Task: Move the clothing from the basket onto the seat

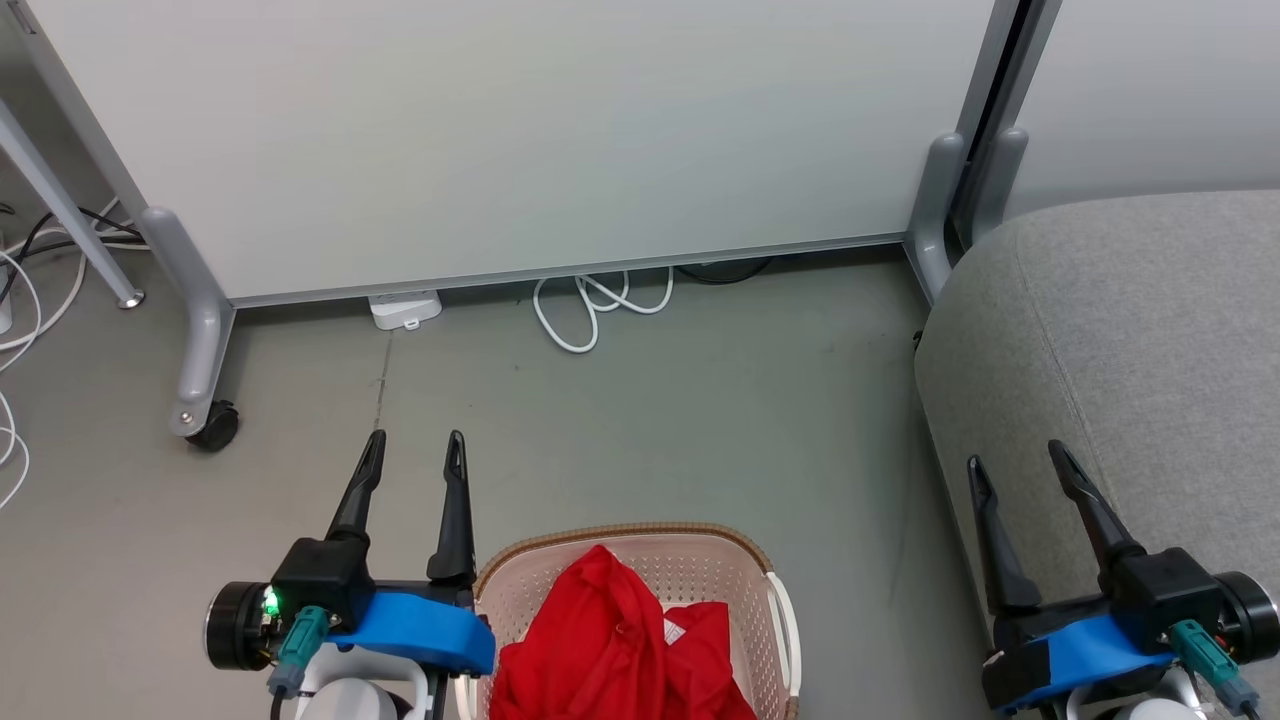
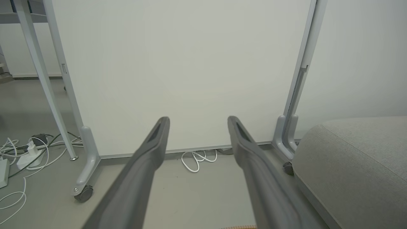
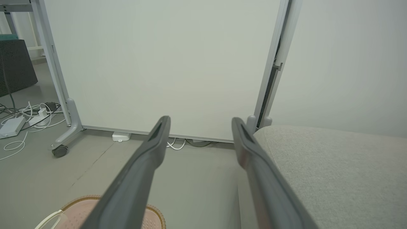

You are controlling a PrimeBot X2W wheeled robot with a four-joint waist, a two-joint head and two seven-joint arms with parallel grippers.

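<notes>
Red clothing [image 1: 615, 640] lies heaped in the cream perforated basket [image 1: 745, 555] at the bottom centre of the head view; a small white tag shows on it, and no lettering is visible. The basket's brown rim [image 3: 155, 213] peeks into the right wrist view. The grey seat [image 1: 1130, 340] fills the right side, also seen as the seat [image 2: 356, 162] and the seat [image 3: 334, 171]. My left gripper [image 1: 415, 442] hangs open just left of the basket. My right gripper [image 1: 1015, 456] is open beside the seat's front edge. Both hold nothing.
A white partition panel [image 1: 520, 130] on wheeled grey legs [image 1: 200, 340] stands ahead. A coiled white cable [image 1: 590, 305] and a white adapter [image 1: 405, 308] lie at its base. More cables [image 2: 22, 152] spread at far left. Grey floor [image 1: 680, 420] lies between basket and panel.
</notes>
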